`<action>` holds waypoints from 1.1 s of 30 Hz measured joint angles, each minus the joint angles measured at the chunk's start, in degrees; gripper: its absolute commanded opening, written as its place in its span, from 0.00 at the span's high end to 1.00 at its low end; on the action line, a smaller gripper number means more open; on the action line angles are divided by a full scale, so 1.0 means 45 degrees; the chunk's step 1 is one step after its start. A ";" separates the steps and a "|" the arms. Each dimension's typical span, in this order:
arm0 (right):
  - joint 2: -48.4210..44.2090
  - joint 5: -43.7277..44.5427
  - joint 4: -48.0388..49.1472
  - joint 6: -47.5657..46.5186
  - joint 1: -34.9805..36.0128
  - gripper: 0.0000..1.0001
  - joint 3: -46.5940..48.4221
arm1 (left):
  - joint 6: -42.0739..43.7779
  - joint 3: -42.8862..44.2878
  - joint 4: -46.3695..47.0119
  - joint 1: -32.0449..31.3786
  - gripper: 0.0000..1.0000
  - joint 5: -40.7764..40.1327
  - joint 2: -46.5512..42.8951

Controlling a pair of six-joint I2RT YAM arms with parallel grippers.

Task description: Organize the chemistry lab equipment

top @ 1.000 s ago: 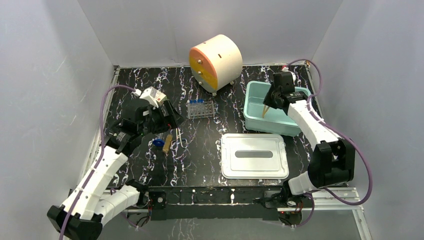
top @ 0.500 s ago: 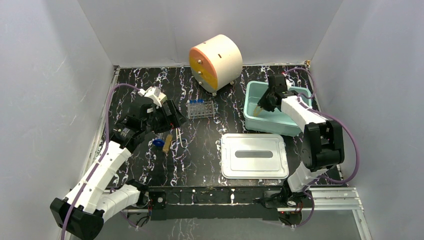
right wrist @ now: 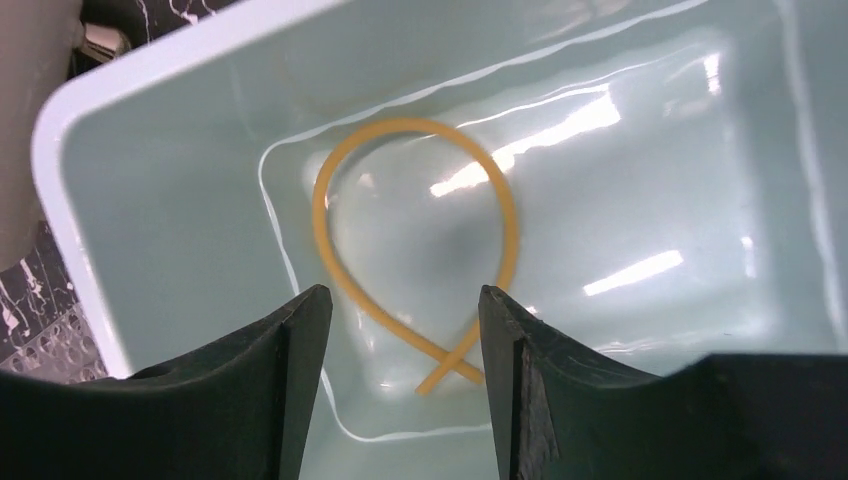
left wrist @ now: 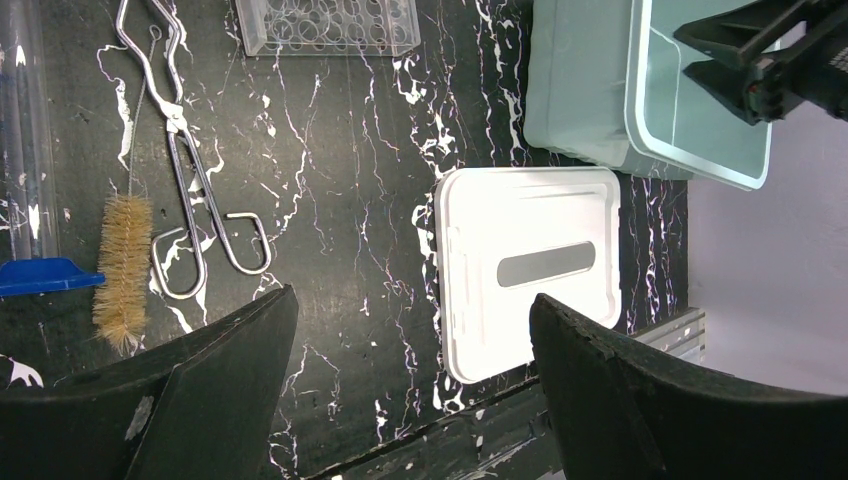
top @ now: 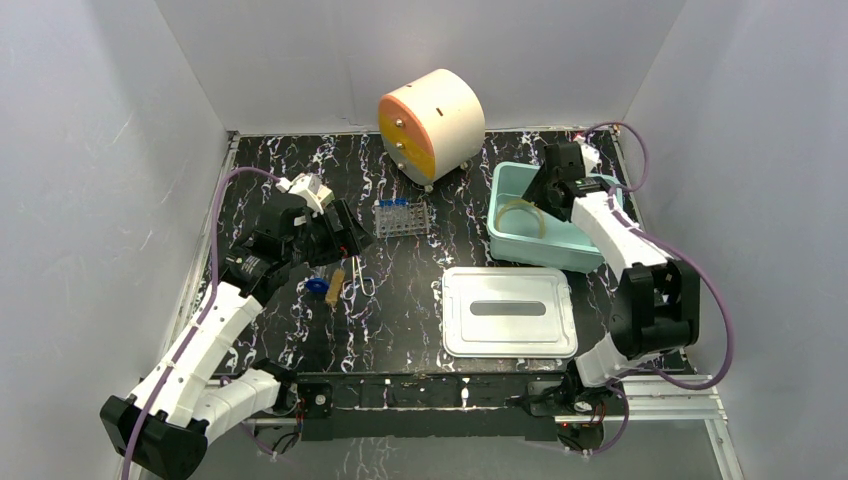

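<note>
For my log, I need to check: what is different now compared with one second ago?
The right gripper opened and let go of the tan tubing, which now lies looped on the floor of the teal tub. The white lid, tube rack and cabinet stayed put.

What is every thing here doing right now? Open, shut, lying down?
Teal tub, open, lid off.
White lid, flat on table.
Tan tubing, looped inside tub, not gripped.
Right gripper, jaws open above tubing.
Left gripper, jaws open, empty.
Brush, lying on table.
Tongs, lying beside brush.
Tube rack, upright.
</note>
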 measured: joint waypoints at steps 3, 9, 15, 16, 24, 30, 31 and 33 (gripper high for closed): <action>-0.0612 0.0631 -0.0379 -0.0525 0.0000 0.34 0.0214 | 0.0000 -0.0005 0.0005 0.0000 0.15 0.0000 0.0015; -0.1535 0.0223 -0.0869 -0.1982 0.0039 0.36 0.0845 | -0.0005 -0.0248 0.0010 0.0000 0.15 -0.0015 0.0160; -0.2103 -0.0967 -0.0899 -0.3152 0.1452 0.39 0.1564 | 0.0058 -0.0520 -0.0510 0.0000 0.28 -0.0714 0.1171; -0.2181 -0.1185 -0.0903 -0.3269 0.1695 0.41 0.1695 | 0.0097 -0.0525 -0.0719 0.0000 0.30 -0.0971 0.1491; -0.2458 -0.2851 -0.0563 -0.3847 0.4172 0.46 0.2273 | -0.0024 -0.0923 -0.0879 0.0000 0.41 -0.1753 0.3337; -0.3104 -0.3604 0.0321 -0.4056 0.4838 0.44 0.1175 | 0.0000 0.0204 -0.0214 0.0010 0.60 -0.2856 0.6436; -0.3245 -0.3648 0.0359 -0.4046 0.4833 0.43 0.0991 | 0.0029 0.0335 -0.0019 0.0019 0.61 -0.2982 0.6926; -0.3580 -0.3716 0.0578 -0.4017 0.4833 0.43 0.0554 | 0.0146 0.0466 0.0223 0.0039 0.60 -0.3147 0.7737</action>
